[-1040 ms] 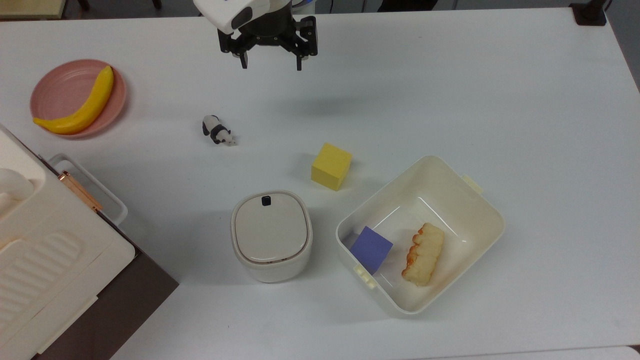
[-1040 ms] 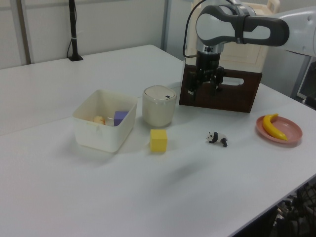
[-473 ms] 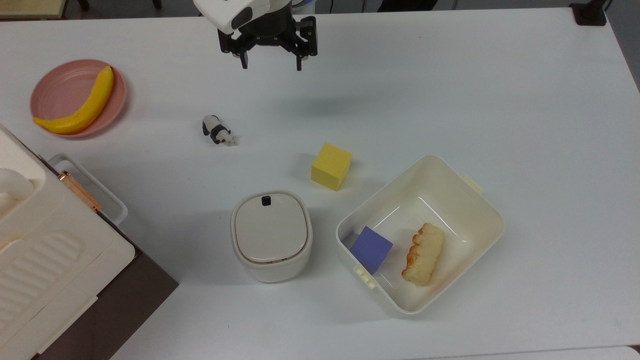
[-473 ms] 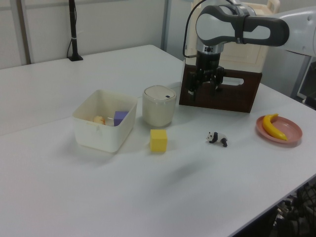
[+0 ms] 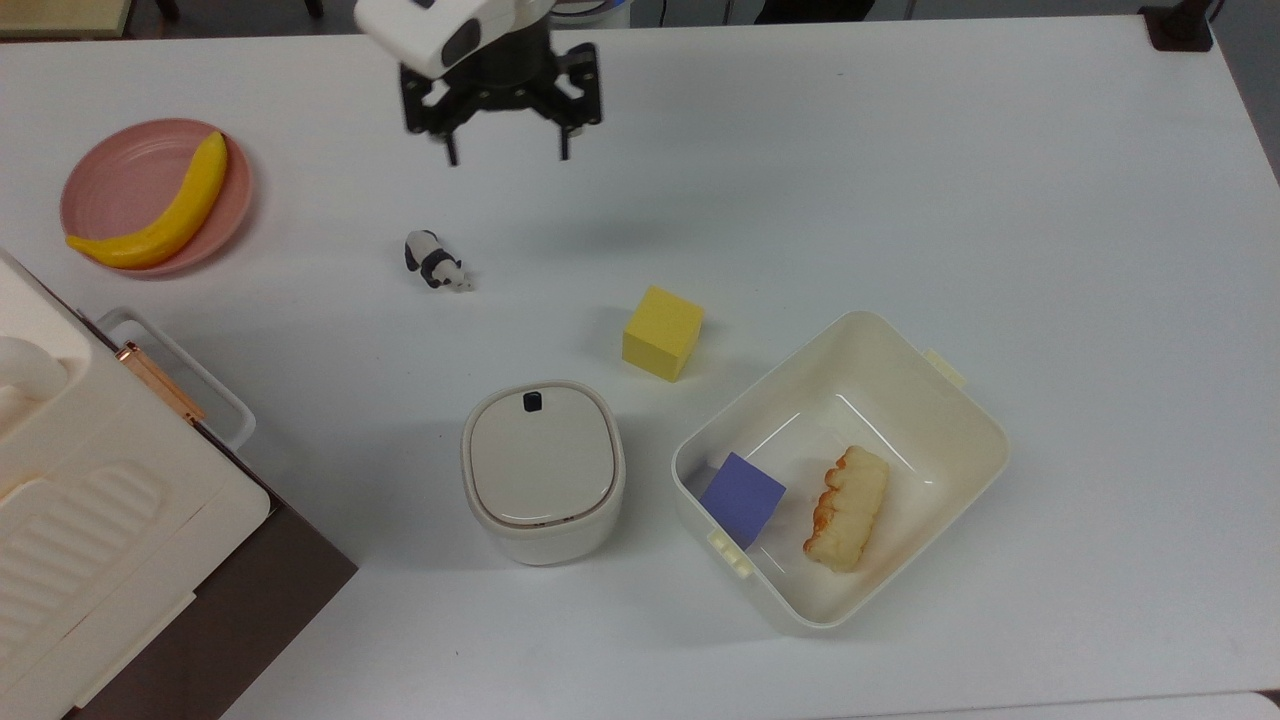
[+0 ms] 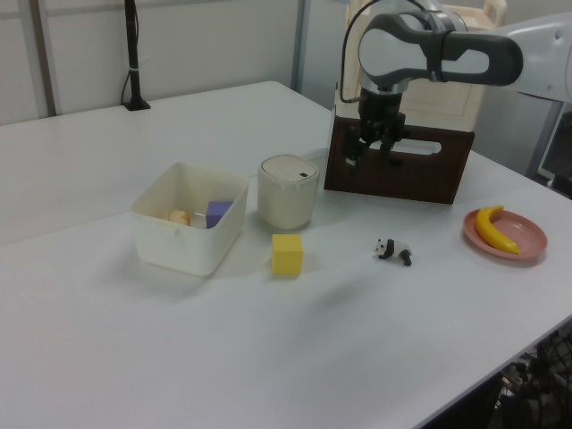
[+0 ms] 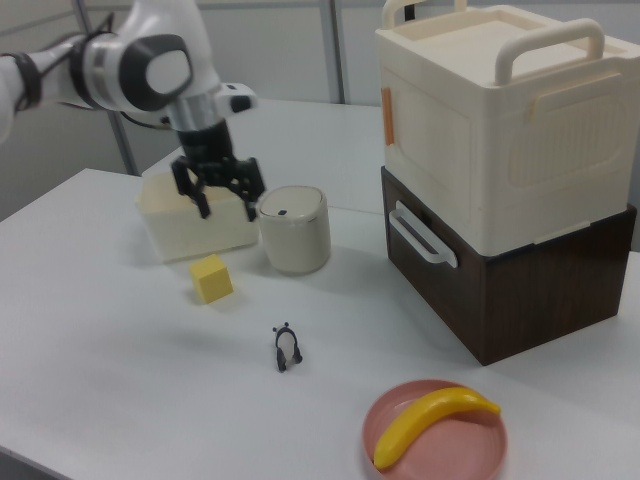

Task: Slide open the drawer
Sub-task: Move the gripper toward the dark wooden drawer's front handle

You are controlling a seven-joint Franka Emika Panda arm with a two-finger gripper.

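The drawer (image 7: 500, 290) is a dark brown wooden box under a cream case, shut, with a white loop handle (image 7: 420, 235) on its front. In the top view the drawer (image 5: 255, 600) sits at the lower left corner, its handle (image 5: 180, 375) sticking out toward the table's middle. In the left view the drawer (image 6: 398, 174) stands at the back right. My gripper (image 5: 507, 157) hangs open above the table near the top view's upper edge, well apart from the handle, nothing between its fingers. The left view has the gripper (image 6: 371, 161) in front of the drawer; the right view has the gripper (image 7: 225, 205) over the far tub.
A cream ribbed case (image 5: 90, 500) rests on the drawer. A pink plate (image 5: 120, 180) holds a banana (image 5: 165, 215). A panda toy (image 5: 433, 262), yellow cube (image 5: 662, 332), lidded cream canister (image 5: 542, 470) and cream tub (image 5: 960, 420) with a purple cube and bread stand on the table.
My gripper has shifted toward the top view's left and a little toward the table's middle, still open. Nothing else has moved.
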